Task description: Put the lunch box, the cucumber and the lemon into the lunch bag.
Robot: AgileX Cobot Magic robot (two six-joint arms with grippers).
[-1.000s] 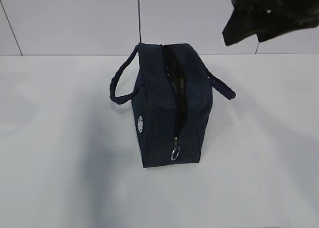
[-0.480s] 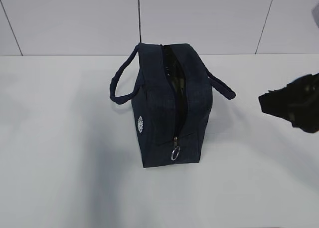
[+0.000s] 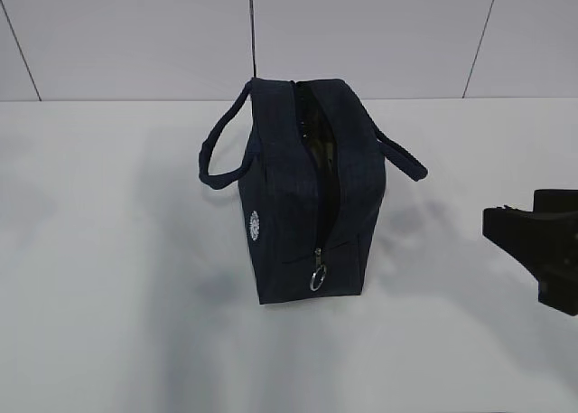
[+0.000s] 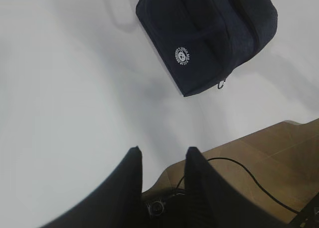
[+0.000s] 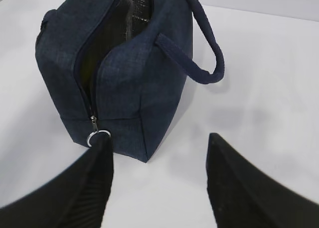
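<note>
The lunch bag (image 3: 298, 196) is dark navy fabric with a small white round logo (image 3: 254, 225) and a silver ring pull (image 3: 318, 277). It sits on a white table (image 3: 108, 250); both grippers (image 5: 159, 183) are black.

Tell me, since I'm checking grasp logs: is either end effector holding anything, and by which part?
Nothing is held. The left end effector and the right end effector are both open and empty.
</note>
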